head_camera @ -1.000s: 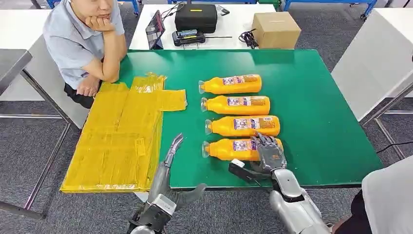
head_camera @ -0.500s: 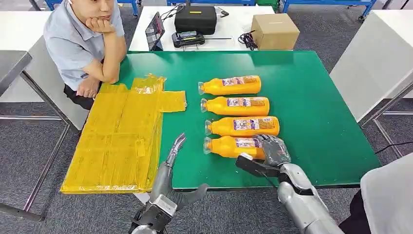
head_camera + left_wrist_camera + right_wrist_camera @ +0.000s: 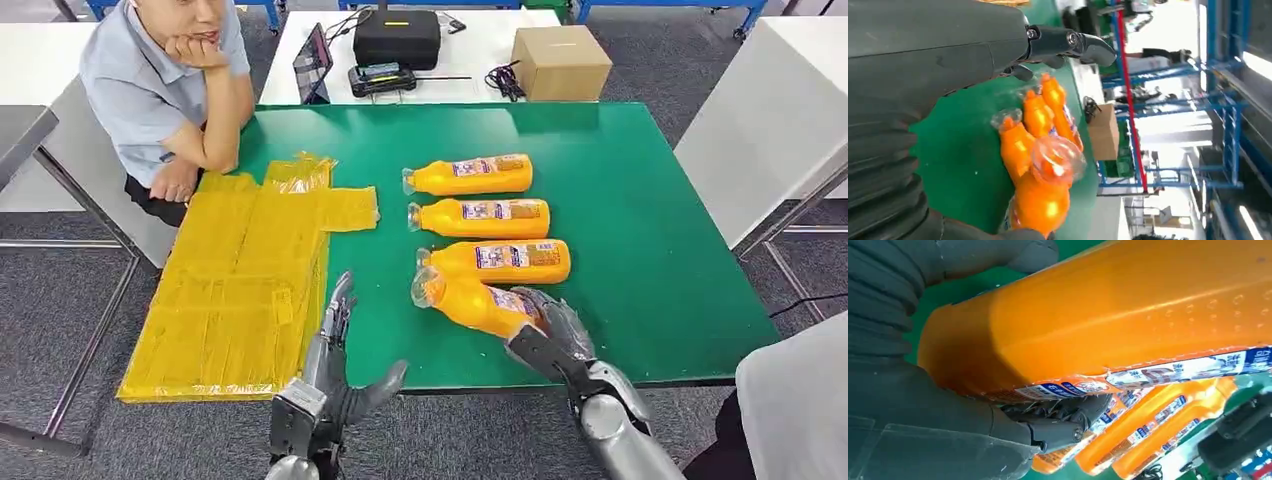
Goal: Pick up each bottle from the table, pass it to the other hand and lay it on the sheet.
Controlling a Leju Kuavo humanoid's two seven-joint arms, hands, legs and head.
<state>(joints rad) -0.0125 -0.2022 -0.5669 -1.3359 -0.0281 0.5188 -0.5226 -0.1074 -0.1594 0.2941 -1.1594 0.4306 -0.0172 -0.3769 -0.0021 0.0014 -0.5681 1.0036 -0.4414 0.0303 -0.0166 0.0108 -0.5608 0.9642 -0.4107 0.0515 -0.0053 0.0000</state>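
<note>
My right hand (image 3: 553, 338) now grips the nearest bottle (image 3: 475, 303), base end; its neck has lifted and swung off the desk (image 3: 640, 200) toward my left hand (image 3: 335, 350), which waits with fingers spread and nothing held. Pickup done, handover next. Right fingers mostly hidden behind bottle. Sheet (image 3: 240, 290) lies beside the left hand.

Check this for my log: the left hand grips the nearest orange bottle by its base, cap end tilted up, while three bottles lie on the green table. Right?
Not quite: the right hand grips that bottle, as the head view shows. The left hand holds nothing, fingers apart. Three bottles do lie on the green table.
</note>
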